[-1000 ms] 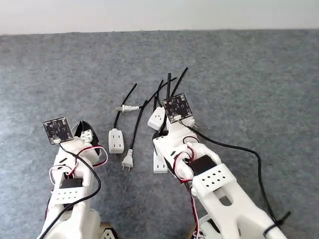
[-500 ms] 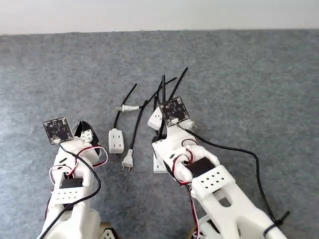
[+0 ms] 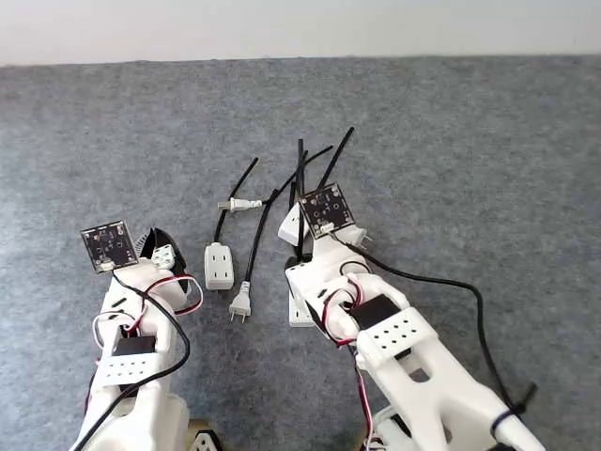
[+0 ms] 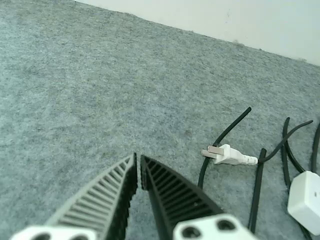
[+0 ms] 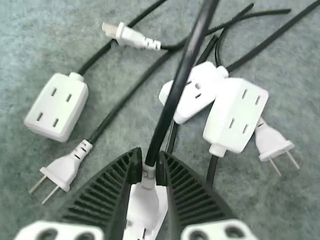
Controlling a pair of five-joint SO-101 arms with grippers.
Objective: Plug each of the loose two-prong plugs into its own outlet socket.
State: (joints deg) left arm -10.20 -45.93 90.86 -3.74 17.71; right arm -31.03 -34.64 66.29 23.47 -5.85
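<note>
Right wrist shows us the right gripper (image 5: 146, 160) clamped on a white plug (image 5: 144, 199) — hidden overhead under its arm (image 3: 394, 340), left gripper (image 4: 138, 172) closed, empty

Bare carpet (image 3: 470, 141) open at far side and both outer sides. Middle crowded: crossed cords (image 3: 259, 230), two sockets (image 5: 235, 112) touching, end plug (image 5: 272, 142) beside them. Cord of held plug (image 5: 144, 200) rises across that cluster. Left socket (image 3: 219, 265) sits apart with room around; near plug (image 3: 240, 303) just beside it.
</note>
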